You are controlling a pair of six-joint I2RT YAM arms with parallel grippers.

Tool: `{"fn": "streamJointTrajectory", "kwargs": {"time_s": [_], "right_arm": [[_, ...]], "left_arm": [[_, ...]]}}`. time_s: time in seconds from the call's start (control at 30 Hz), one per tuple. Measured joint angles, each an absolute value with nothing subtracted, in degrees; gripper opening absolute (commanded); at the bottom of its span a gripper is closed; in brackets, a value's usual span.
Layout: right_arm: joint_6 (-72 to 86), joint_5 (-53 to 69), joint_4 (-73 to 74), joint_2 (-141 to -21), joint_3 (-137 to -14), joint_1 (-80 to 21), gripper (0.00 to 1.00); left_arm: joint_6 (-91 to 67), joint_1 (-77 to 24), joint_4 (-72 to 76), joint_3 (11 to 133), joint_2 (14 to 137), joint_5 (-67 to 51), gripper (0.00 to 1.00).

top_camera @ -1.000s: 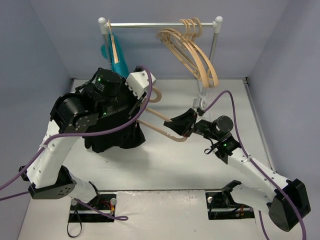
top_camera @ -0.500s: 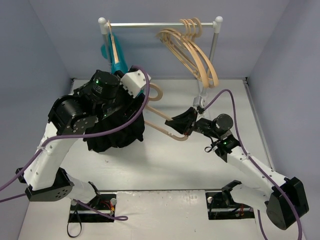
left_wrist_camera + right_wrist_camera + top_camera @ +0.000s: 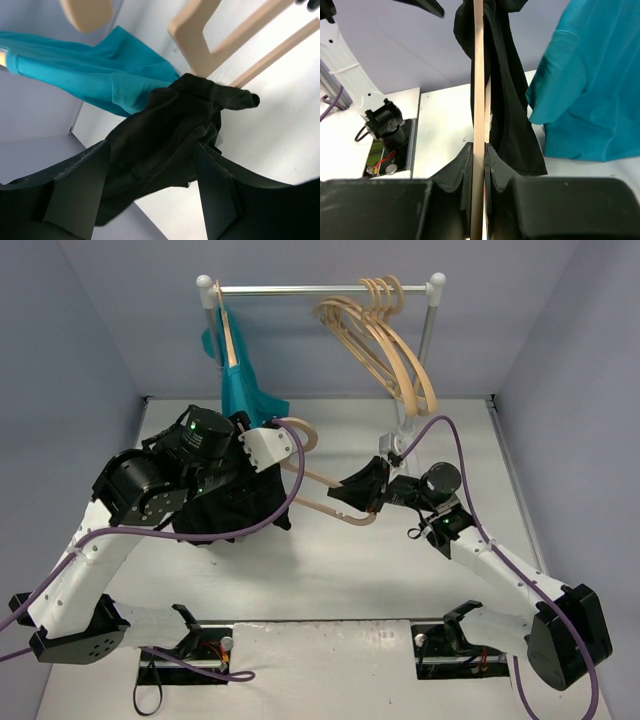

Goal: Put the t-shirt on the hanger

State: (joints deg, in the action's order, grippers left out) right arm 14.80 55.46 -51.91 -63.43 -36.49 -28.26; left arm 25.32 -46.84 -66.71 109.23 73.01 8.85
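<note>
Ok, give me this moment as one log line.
left gripper: open, t-shirt between fingers | right gripper: shut on hanger | t-shirt: draped over hanger's free end, hanging down

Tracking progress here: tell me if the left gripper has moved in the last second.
Yes. The left gripper has pulled back toward its own base, away from the clothes rack, uncovering more of the teal shirt hanging there.
</note>
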Motion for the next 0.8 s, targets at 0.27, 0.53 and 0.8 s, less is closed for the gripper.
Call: {"fn": "streamJointTrajectory", "kwargs": {"time_s": [0.27,0.53,0.8], "right_arm": [[11.99,61.40,-50.09,-63.68,-38.40,-26.82,0.00],[10.13,66.05,-47.62,-64.77,-40.86,-25.43,0.00],[9.12,68.91,-46.11,-65.27,-41.70,-25.43,0.00]], "left_arm": [[33.14,-34.84,-66.75,103.06,67.74,-8.06,0.63],[37.16,-33.02,-67.33,101.56,65.46,-16.87,0.63],[38.01,-32.07,-67.48,101.47,69.20,-19.35,0.62]]}}
